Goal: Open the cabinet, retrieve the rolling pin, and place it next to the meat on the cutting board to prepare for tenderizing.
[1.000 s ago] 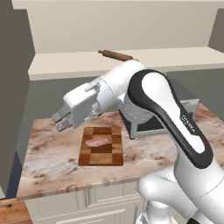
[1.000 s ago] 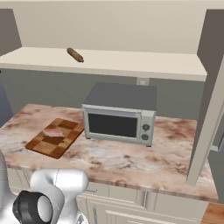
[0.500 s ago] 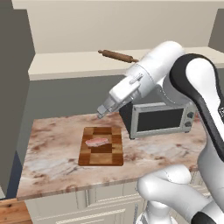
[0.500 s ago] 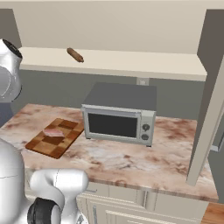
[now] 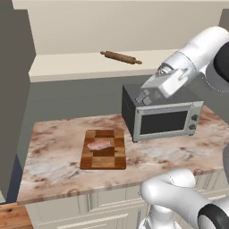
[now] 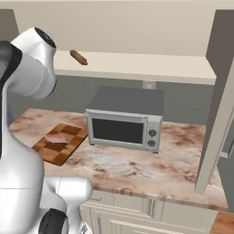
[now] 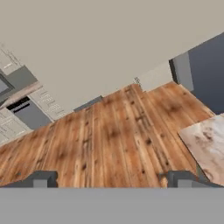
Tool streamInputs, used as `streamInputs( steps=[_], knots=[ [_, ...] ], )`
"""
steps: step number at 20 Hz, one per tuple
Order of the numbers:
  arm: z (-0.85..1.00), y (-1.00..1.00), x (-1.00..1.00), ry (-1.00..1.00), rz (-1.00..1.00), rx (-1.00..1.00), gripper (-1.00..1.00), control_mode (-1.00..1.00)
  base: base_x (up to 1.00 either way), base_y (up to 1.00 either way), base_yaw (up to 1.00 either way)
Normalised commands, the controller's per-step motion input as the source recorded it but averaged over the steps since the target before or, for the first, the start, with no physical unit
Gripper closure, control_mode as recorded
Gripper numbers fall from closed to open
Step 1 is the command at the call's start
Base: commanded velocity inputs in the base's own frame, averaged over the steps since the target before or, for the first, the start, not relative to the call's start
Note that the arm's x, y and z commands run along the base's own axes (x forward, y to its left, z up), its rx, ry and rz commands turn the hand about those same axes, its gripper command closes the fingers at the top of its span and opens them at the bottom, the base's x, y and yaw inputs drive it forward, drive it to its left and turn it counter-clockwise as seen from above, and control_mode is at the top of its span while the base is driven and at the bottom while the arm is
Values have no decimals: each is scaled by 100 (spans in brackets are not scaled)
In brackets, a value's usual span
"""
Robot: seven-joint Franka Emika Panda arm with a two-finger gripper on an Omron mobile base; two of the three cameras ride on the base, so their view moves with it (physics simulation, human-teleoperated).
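Two base views flank the toaster oven from the front – sharing the counter, hand view faces floor

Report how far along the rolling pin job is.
Done: the cabinet looks open, its beige inside exposed with the rolling pin lying on its shelf. In hand: nothing; the gripper is open and empty, raised in front of the toaster oven, below the shelf. Left: grasp the pin and set it beside the meat on the cutting board.

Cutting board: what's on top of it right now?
Only the meat lies on the cutting board, toward its far half. The checkered squares directly beneath it are covered. The rolling pin sits on the cabinet shelf above.
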Motion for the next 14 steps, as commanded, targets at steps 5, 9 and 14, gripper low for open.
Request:
streamInputs(
  steps=[5, 9, 14],
  knots=[
    [0, -73, 28, -20, -1, 6, -100, -100, 0, 0, 0],
    [0, -52, 57, -14, -5, 9, -100, -100, 0, 0, 0],
    [1, -36, 70, -11, -8, 7, -100, -100, 0, 0, 0]
  ],
)
